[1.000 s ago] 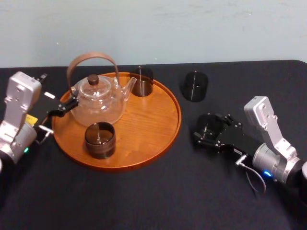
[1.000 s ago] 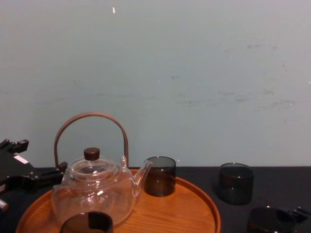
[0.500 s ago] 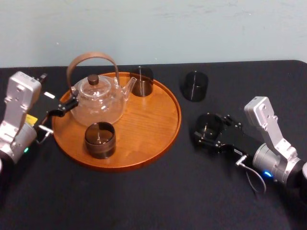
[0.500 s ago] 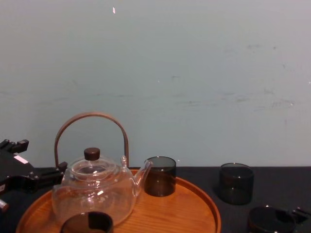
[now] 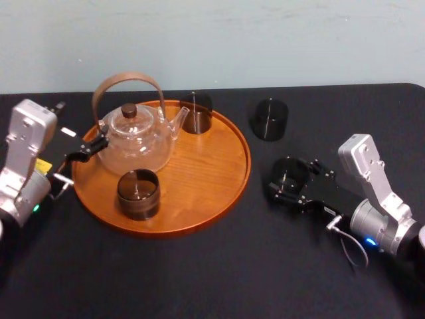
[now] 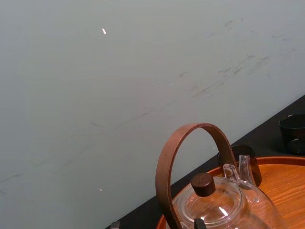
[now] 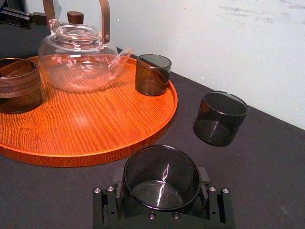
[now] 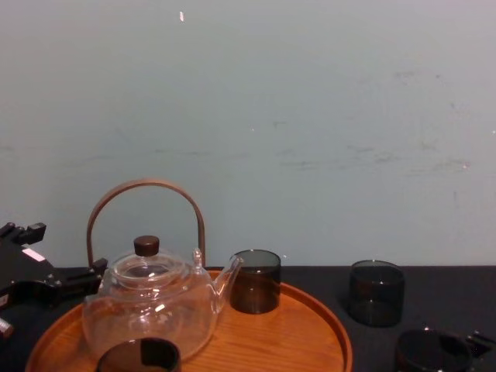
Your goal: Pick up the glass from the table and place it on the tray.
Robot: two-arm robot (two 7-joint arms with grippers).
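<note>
The right claw [image 5: 285, 181] is reaching in low over the black surface [image 5: 199, 272], to the right of the tray [image 5: 206, 166] and apart from its rim. It is grasping the glass [image 7: 161, 176], a dark, smoky tumbler that is standing upright with its mouth open to the top. In the right wrist view the two black jaws are pressing in on either side of its wall. The glass is sitting off the tray, near the tray's right edge. Its base is hidden by the claw, so it is hard to say whether it is touching the surface or hanging just above it.

A spare glass [image 5: 269, 118] is standing alone on the surface farther back, beyond the right claw and well clear of the tray.

The round orange-brown tray is carrying three things. A clear teapot [image 5: 136, 139] with a brown arched handle and a dark knob is sitting on its left half. A back glass [image 5: 196, 113] is standing by the far rim, just beside the spout. A front glass [image 5: 138, 193] is standing near the closer rim.

The left claw [image 5: 89, 147] is hanging at the tray's left edge, close beside the teapot's belly. It is wide open.
</note>
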